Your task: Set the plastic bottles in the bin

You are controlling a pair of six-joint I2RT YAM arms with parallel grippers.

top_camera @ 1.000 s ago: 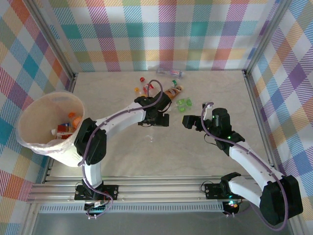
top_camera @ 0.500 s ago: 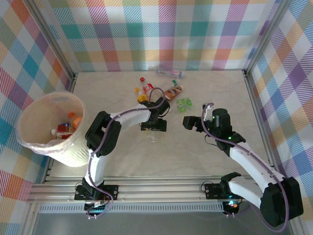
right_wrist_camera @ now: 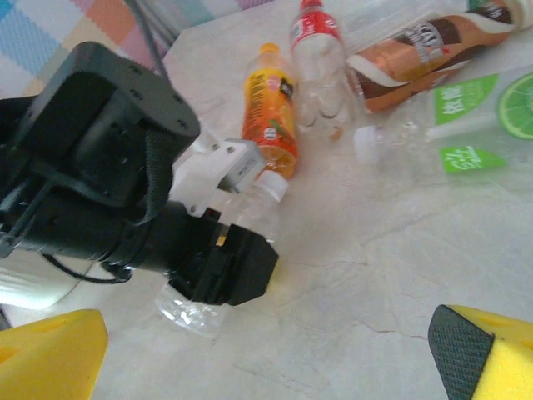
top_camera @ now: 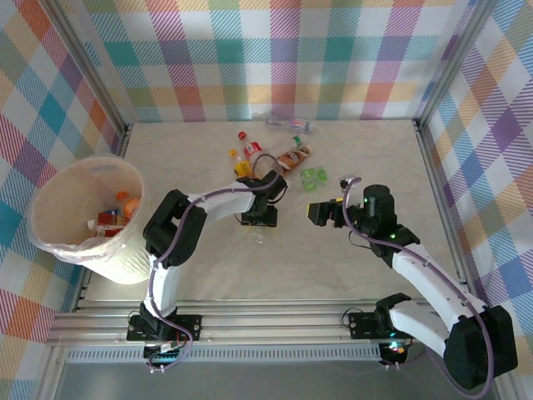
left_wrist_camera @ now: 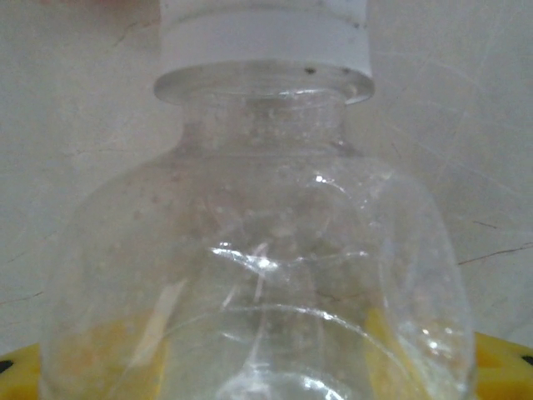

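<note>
Several loose plastic bottles lie scattered at the far side of the pale marbled table, seen from above. The left gripper hangs over a small clear plastic bottle with a white cap, which lies alone near mid-table. The large round white plastic bin with a peach inside stands well apart at the left edge, with a few bottles already in it. The right gripper waits nearby, empty, its jaws wide apart.

From the left wrist, the clear plastic bottle's shoulder and cap face the lens. Yellow finger pads flank its body at the lower corners. Whether they are pressing on the wall cannot be told.

From the right wrist, the left gripper straddles the clear plastic bottle about its middle. The cap points toward an orange-labelled bottle, which lies beside a red-labelled bottle, a brown-labelled bottle and a green-labelled bottle.

Empty and thin-walled, the clear plastic bottle is probably very light, glossy and easily crushed. A gentle hold across the mid-body, or at the stiffer shoulder, should keep it from squirting free.
</note>
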